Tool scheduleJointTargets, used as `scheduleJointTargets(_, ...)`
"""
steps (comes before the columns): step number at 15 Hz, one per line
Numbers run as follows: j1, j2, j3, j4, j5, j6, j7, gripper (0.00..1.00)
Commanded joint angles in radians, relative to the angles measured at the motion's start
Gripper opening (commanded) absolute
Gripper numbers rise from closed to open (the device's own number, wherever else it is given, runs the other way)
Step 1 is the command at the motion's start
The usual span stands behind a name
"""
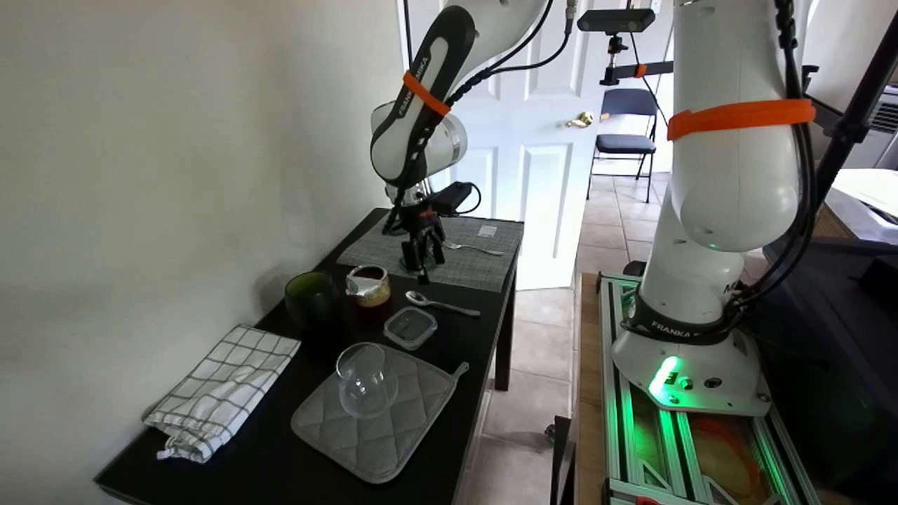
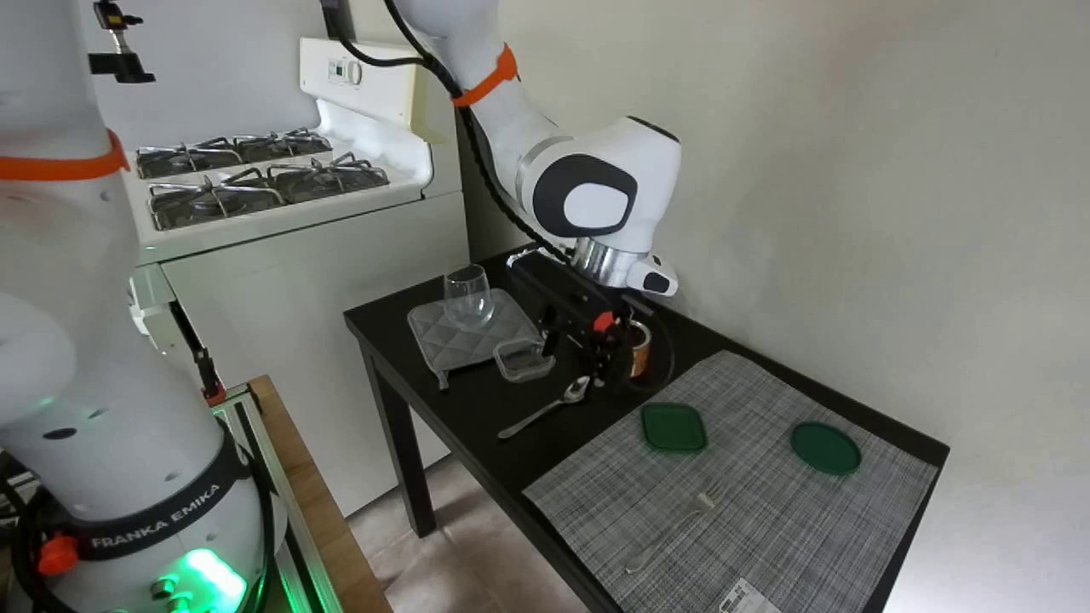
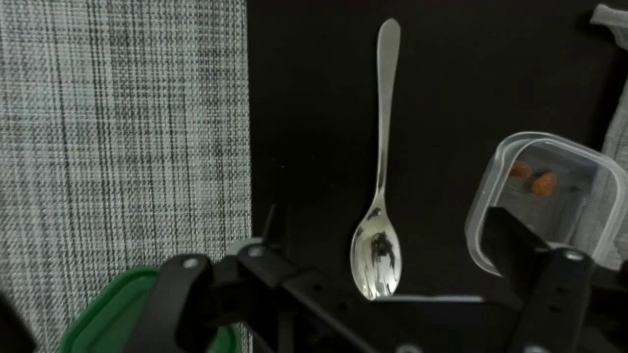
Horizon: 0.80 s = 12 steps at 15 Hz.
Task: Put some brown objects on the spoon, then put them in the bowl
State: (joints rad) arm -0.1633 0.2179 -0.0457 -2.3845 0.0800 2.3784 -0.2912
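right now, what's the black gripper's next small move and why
Probably lower the open black gripper toward the shiny metal spoon: the wrist view shows it unheld between the spread jaws, while small brown pieces lie in the clear plastic container.

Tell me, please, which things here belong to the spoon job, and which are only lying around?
For the job:
spoon
brown pieces
clear tub holding them (perhaps the target too)

Probably just lying about:
fork
drinking glass
pot holder
checked cloth
square lid
round lid
dark cup
jar (role unclear)
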Motion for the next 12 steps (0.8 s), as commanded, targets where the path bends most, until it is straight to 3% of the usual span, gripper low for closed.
scheduleJointTargets(1,0.042,-0.121,-0.019,-0.078,-0.090,0.055,0.091,1.00)
scheduleJointTargets(9,0.093,-0.284,0.003,-0.135,-0.177,0.094,0.257,1.00)
scheduleJointTargets(12,0.095,-0.256,0.000,-0.092,-0.149,0.061,0.229,1.00)
